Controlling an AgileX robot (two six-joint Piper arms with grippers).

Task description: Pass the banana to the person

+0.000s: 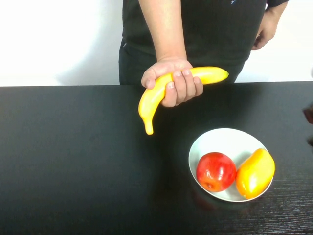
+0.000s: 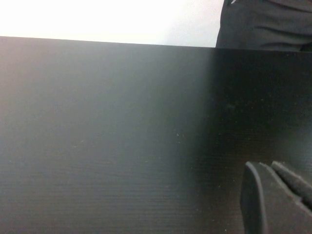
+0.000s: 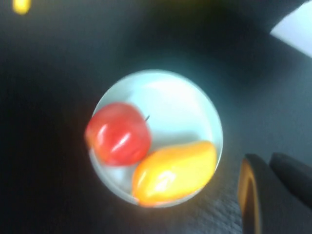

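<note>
The person (image 1: 195, 29) stands behind the table's far edge in a dark shirt. Their hand (image 1: 172, 81) grips the yellow banana (image 1: 152, 98) and holds it above the table, one tip pointing down. A yellow blur in a corner of the right wrist view (image 3: 20, 5) looks like that tip. My right gripper (image 3: 265, 157) is shut and empty, above the table beside the plate, apart from the banana. My left gripper (image 2: 265, 165) is shut and empty, low over bare black table. Only a dark sliver of the right arm (image 1: 308, 115) shows at the high view's right edge.
A white plate (image 1: 230, 139) at the front right holds a red apple (image 1: 215, 171) and an orange-yellow mango (image 1: 255, 173); the right wrist view shows the plate (image 3: 180, 97), apple (image 3: 118, 134) and mango (image 3: 174, 171) too. The black table (image 1: 73, 161) spans the view.
</note>
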